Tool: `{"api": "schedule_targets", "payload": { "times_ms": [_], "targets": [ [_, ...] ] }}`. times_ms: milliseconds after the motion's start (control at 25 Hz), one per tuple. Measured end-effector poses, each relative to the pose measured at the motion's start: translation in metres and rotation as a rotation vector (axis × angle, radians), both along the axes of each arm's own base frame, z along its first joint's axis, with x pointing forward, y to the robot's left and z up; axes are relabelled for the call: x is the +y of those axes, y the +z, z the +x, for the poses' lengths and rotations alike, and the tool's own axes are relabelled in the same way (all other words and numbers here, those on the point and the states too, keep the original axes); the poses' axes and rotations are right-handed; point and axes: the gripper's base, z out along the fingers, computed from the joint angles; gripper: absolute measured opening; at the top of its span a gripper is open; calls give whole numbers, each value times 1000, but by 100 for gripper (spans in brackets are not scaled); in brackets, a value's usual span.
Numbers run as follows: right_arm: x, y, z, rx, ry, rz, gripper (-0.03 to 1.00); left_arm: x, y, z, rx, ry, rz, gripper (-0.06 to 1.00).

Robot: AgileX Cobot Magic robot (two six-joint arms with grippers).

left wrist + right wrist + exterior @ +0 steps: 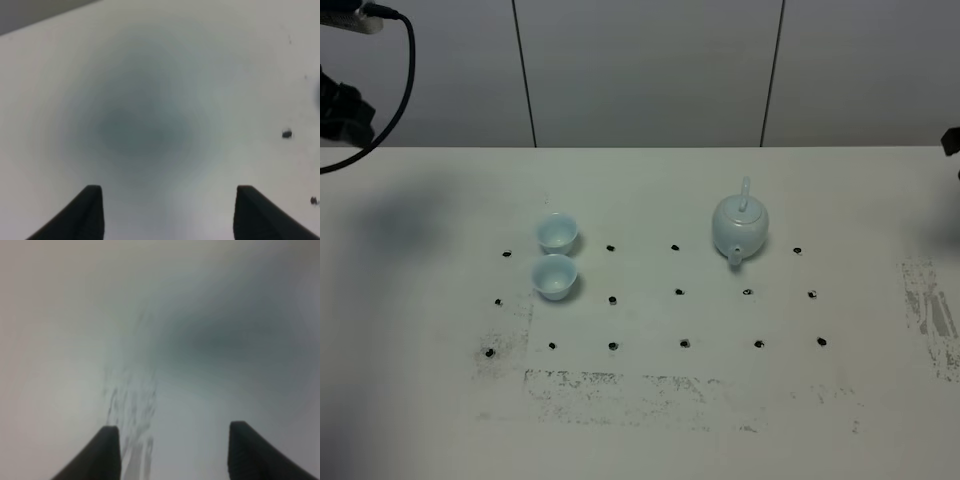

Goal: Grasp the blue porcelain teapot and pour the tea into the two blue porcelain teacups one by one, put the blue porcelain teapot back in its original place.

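Note:
The pale blue teapot (739,227) stands upright on the white table, right of the middle, its spout toward the front and its handle toward the back. The two pale blue teacups stand left of the middle, one (558,232) behind the other (555,276), close together. My left gripper (167,200) is open and empty above bare table at the far left. My right gripper (172,440) is open and empty above scuffed table at the far right. My left gripper's fingers show in the high view; only a bit of each arm shows at the edges.
The white table (650,400) carries a grid of small black dots (679,292) around the cups and teapot. Worn grey scuffs lie along the front (620,385) and at the right edge (930,310). A black cable (405,60) hangs at the back left.

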Motion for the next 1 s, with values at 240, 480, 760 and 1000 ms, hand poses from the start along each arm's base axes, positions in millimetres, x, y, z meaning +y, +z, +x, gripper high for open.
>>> {"api": "schedule_targets", "payload": {
  "times_ms": [240,480,760,1000],
  "targets": [
    [11,2,-49,-113,-26,12,46,-5,17,-79,-139,61,39,52],
    [33,18,-80,-179,11,8,46,-15,39,-170,-246,95,35,52],
    [46,39,-92,-236,36,11,46,-29,46,-279,-305,130,-17,51],
    [47,44,-96,-252,34,18,46,-40,39,-359,-338,192,-83,51]
  ]
}}
